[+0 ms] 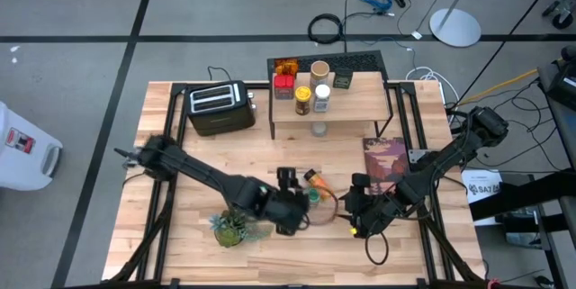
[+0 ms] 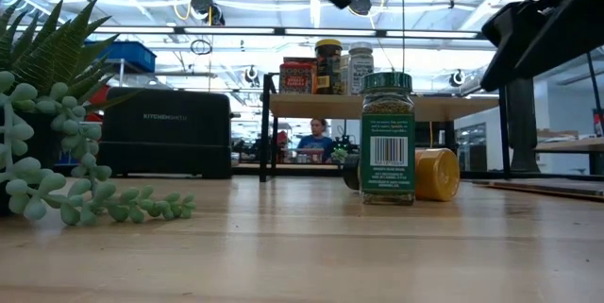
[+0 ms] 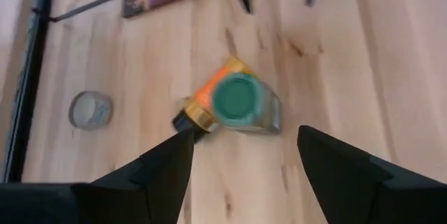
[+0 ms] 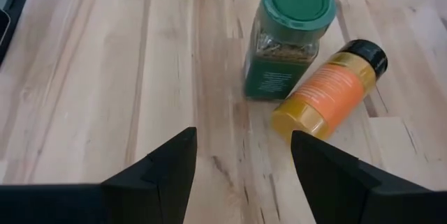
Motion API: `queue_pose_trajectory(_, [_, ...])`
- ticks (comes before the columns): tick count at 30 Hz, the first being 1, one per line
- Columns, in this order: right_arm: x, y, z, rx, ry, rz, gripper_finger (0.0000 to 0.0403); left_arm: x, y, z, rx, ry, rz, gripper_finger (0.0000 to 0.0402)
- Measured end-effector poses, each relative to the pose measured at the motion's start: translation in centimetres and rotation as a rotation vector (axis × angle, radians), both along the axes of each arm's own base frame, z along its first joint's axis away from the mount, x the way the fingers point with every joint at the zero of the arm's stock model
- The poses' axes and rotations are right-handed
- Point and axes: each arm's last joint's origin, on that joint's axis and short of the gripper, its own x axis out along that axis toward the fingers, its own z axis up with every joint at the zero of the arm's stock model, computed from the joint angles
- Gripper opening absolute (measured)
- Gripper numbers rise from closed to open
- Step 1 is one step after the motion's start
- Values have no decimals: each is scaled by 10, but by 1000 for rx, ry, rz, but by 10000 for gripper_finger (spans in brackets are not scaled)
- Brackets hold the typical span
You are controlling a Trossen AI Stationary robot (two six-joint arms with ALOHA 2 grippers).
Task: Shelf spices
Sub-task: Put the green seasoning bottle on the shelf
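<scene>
Left pincer (image 3: 241,165), fingers spread, hovers above the green-capped jar (image 3: 241,102).

Green-capped jar (image 2: 388,139) upright beside toppled orange bottle (image 2: 436,174).

The high view looks straight down on the whole table (image 1: 180,226) from far above. The low view sits at tabletop height, facing level across toward the shelf (image 2: 377,107) and the room behind. Both wrist views look steeply down from close above, sharing the green-capped jar (image 3: 237,102) and the orange bottle (image 4: 328,95) lying beside it, which the low view also shows near
</scene>
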Motion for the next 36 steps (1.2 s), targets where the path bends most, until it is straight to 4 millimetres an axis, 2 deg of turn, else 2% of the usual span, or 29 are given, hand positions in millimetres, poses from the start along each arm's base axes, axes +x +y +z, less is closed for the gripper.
queue_pose_trajectory(3, [-1,1,0,2,-2,0,222,-12,14,-8,-92,-99,0,267])
queue_pose_trajectory(7, [-1,1,0,4,2,-1,222,-25,24,-28,-279,-262,-61,267])
queue_pose_trajectory(12, [-1,1,0,8,1,-6,222,-32,29,-66,-290,-328,-35,267])
queue_pose_trajectory(17, [-1,1,0,14,0,-12,222,-29,28,-70,-263,-447,-42,267])
queue_pose_trajectory(20, [0,1,0,20,-3,-20,222,-31,34,-85,-251,-435,-26,267])
queue_pose_trajectory(27, [0,1,0,36,-10,-35,222,-34,48,-107,-345,-541,-12,267])
queue_pose_trajectory(31, [0,1,0,39,-10,-40,222,-33,47,-106,-360,-592,-43,268])
queue_pose_trajectory(36, [0,1,0,50,-12,-51,222,-32,47,-118,-359,-551,-42,301])
